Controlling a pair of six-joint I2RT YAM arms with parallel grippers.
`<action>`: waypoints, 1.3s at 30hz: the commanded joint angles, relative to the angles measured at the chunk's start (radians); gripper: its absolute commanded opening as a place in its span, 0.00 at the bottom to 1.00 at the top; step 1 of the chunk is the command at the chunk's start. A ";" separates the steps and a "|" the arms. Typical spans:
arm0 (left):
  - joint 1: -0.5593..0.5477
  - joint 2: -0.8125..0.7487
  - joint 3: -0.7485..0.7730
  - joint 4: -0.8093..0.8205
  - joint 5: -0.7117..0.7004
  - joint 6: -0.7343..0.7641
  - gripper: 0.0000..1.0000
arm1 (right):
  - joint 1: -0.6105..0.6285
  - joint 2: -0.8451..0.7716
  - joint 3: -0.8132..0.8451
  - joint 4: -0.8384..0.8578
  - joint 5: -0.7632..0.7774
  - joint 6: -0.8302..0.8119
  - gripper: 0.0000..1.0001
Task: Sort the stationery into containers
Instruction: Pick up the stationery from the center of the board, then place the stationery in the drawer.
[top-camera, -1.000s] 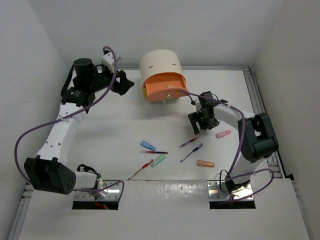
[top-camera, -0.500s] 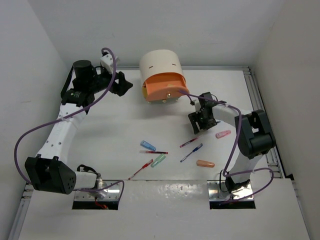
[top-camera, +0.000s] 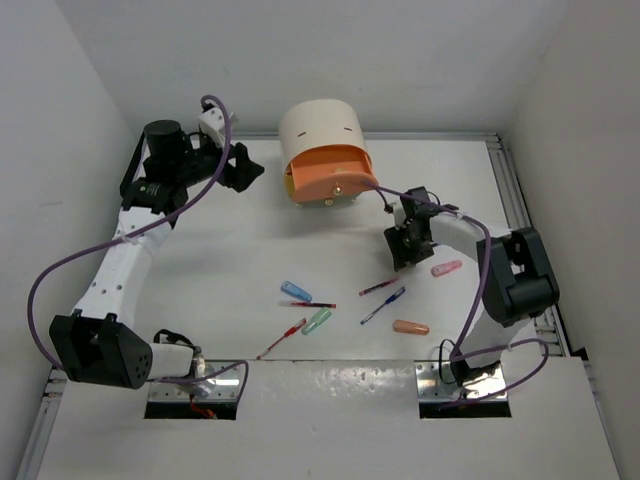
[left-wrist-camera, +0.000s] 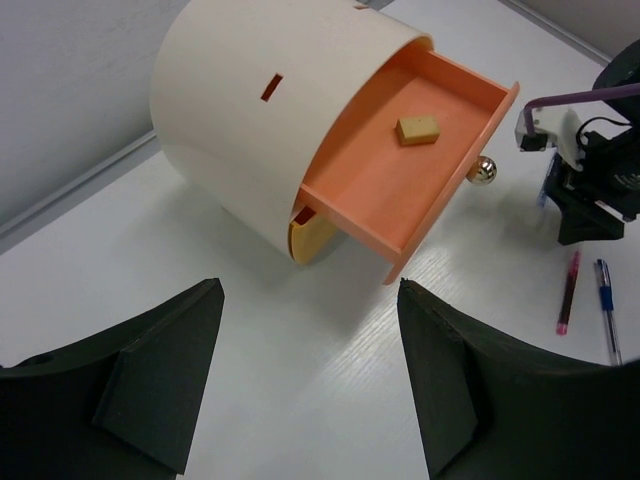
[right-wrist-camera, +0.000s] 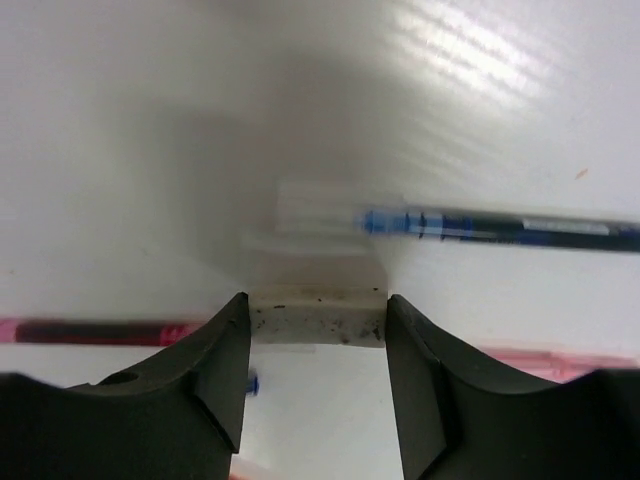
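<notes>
- Done so far: one tan piece (left-wrist-camera: 418, 130) lies in the open peach drawer (left-wrist-camera: 400, 195). The yellow drawer (left-wrist-camera: 312, 240) under it in the cabinet (left-wrist-camera: 250, 110) looks shut.
- In hand: the right pincer (right-wrist-camera: 316, 303) is clenched on a cream piece (right-wrist-camera: 317, 316), with the pads (right-wrist-camera: 225, 340) touching both its ends, close over the table (top-camera: 200, 270).
- The cream piece's long axis runs pad to pad, straight across the pincer. Both ends are covered, so we cannot tell front from back.
- The left pincer (left-wrist-camera: 307, 290) is released, with nothing between its fingers (left-wrist-camera: 160, 380). It faces the cabinet, and the drawer mouth sits ahead of it and to its right.
- Left to sort, all loose on the table:
  - blue pen (top-camera: 383, 306) and red pen 1 (top-camera: 378, 286), just on the base side of the right pincer
  - pink capsule (top-camera: 446, 268), near its right
  - orange capsule (top-camera: 410, 327), further toward the bases
  - blue capsule (top-camera: 296, 291), green capsule (top-camera: 317, 321), red pen 2 (top-camera: 310, 304) and red pen 3 (top-camera: 280, 338), well off to its left
- In the right wrist view the blue pen lies crosswise just past the pincer, roughly parallel to the cream piece. We cannot tell which end is its tip.
- We judge the task to be early: one piece in, one gripped, eight loose.
- The peach drawer sits beyond the right pincer and to its left, so the carry likely goes that way.
</notes>
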 joint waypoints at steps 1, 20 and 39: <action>0.025 -0.051 -0.003 0.032 0.020 0.003 0.77 | 0.003 -0.106 0.063 -0.133 -0.032 0.025 0.35; 0.058 -0.097 -0.101 0.075 0.035 -0.049 0.77 | 0.168 -0.038 0.844 -0.142 -0.100 0.303 0.24; 0.089 -0.136 -0.190 0.074 0.075 -0.023 0.77 | 0.236 0.103 0.916 0.042 -0.014 0.233 0.89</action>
